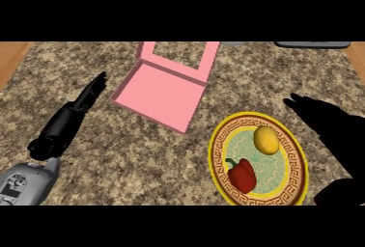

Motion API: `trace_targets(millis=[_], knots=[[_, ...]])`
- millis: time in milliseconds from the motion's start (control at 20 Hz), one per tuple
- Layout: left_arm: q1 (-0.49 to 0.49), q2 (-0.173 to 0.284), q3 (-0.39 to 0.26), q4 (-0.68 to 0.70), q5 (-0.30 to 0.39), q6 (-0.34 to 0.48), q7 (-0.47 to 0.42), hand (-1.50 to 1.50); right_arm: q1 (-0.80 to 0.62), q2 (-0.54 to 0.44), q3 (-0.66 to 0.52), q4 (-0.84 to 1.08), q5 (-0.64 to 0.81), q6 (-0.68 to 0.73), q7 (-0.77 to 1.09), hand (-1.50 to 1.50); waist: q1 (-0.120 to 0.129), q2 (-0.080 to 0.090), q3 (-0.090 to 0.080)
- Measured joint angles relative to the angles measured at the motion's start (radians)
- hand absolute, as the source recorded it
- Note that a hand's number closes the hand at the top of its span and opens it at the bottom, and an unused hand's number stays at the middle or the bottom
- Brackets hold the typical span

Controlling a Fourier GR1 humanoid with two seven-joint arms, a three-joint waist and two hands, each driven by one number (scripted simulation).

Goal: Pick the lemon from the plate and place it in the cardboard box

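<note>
Lemon [266,140] sits on the plate [219,144], upper half, red pepper [242,174] just below-left of it. Right hand [324,120] hovers beside the plate's right rim, fingers straight, holding nothing. Pink box [158,94] lies open up-left on the bench [128,154]. Left hand [85,99] flat-fingered, empty, left of the box. No readable markings.

No readable text, label, brand, number or sign appears anywhere in the view. The plate [258,120] carries only a repeating key-pattern band around its rim, which is ornament, not lettering. The pink box [158,94] bears no printing.
</note>
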Motion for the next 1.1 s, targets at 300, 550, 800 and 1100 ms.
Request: trace_targets(millis=[300,550,800,1100], knots=[[0.017,-0.016,0.029,-0.019,-0.017,-0.021,0.012,0.00,-0.086,0.159,0.071,0.051,0.027,0.081,0.150,-1.50,-0.009,-0.001,0.001],[-0.004,-0.043,0.049,0.001,-0.045,-0.033,0.023,0.00,-0.085,0.246,0.110,0.094,0.107,0.097,0.165,-1.50,-0.016,-0.002,0.002],[0.023,-0.052,0.077,0.003,-0.054,-0.063,0.000,0.00,-0.099,0.307,0.115,0.163,0.202,0.113,0.153,-1.50,-0.017,-0.002,0.002],[0.038,-0.071,0.112,0.010,-0.084,-0.097,-0.014,0.00,-0.081,0.382,0.104,0.231,0.316,0.134,0.114,-1.50,-0.019,-0.002,0.002]])
